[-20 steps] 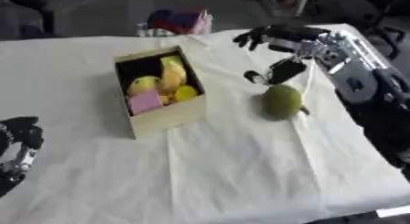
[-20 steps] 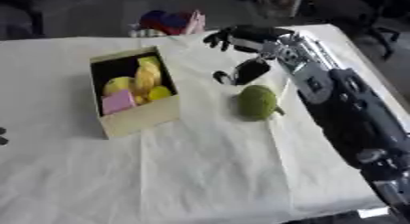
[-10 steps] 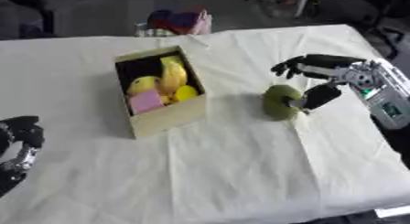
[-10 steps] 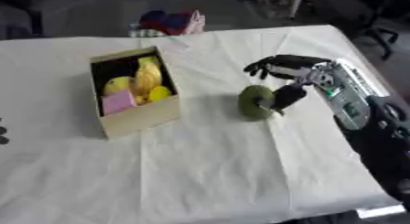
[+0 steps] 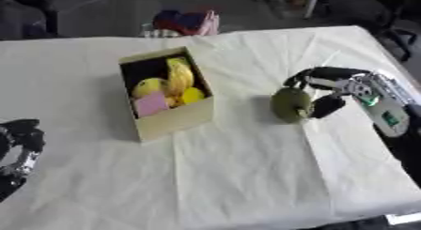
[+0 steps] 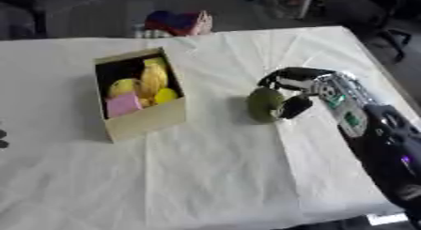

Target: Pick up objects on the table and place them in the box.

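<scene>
Right hand (image 5: 325,90) curls round green fruit (image 5: 289,104) beside box (image 5: 175,122)

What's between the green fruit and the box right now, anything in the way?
Nothing visible. Bare white cloth lies between the green fruit and the box. The right hand has its fingers and thumb curled round the fruit. The box is open on top, already holding yellow fruit and a pink block.
</scene>
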Available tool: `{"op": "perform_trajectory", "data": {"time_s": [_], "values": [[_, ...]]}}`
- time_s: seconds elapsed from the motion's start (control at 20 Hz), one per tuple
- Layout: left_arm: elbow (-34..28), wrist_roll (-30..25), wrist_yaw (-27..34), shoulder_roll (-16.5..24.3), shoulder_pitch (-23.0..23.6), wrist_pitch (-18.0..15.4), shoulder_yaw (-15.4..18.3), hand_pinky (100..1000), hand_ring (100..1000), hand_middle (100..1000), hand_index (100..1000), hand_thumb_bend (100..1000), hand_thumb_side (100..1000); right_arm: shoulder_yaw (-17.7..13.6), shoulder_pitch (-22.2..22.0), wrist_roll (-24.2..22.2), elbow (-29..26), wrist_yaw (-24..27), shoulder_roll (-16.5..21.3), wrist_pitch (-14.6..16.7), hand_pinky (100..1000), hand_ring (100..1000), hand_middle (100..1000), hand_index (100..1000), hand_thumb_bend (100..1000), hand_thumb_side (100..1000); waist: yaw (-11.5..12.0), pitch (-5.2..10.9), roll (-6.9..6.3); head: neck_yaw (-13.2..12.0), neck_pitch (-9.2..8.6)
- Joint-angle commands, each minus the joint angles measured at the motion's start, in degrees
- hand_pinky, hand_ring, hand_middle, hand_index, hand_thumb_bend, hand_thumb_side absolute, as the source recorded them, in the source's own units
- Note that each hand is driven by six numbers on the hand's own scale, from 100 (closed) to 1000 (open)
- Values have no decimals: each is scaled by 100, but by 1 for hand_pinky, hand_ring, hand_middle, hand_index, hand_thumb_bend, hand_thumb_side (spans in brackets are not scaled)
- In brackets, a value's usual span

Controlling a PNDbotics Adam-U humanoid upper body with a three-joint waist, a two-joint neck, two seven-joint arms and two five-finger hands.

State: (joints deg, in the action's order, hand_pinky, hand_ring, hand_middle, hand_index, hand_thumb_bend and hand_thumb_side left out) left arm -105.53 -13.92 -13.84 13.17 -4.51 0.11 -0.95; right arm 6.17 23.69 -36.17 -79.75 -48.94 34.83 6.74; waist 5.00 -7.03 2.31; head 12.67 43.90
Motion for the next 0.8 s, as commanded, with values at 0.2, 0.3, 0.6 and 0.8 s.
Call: {"op": "perform_trajectory", "data": {"time_s": [0.2, 0.3, 0.6, 0.8], "values": [[-52, 16, -23, 89, -36, -6, 39, 867, 620, 612, 780, 228, 574, -69, 228, 916, -63, -559, 54, -71, 785, 625, 376, 467, 100, 100, 10, 171, 41, -22, 22], [-52, 17, -19, 87, -35, -6, 40, 867, 620, 612, 780, 228, 573, -96, 336, 1285, -117, -661, 15, -98, 763, 583, 320, 400, 100, 100, 8, 177, 36, -29, 22], [-46, 15, -8, 79, -27, -7, 34, 867, 620, 612, 780, 227, 571, -98, 1033, 2244, -485, -143, -146, -295, 732, 521, 274, 364, 100, 140, 5, 201, 15, -20, 22], [-41, -6, 0, 65, -19, -12, 15, 867, 620, 612, 780, 223, 575, 122, 1685, 2320, -552, 278, -378, -342, 732, 517, 276, 368, 100, 100, 28, 217, -3, 3, 22]]}}
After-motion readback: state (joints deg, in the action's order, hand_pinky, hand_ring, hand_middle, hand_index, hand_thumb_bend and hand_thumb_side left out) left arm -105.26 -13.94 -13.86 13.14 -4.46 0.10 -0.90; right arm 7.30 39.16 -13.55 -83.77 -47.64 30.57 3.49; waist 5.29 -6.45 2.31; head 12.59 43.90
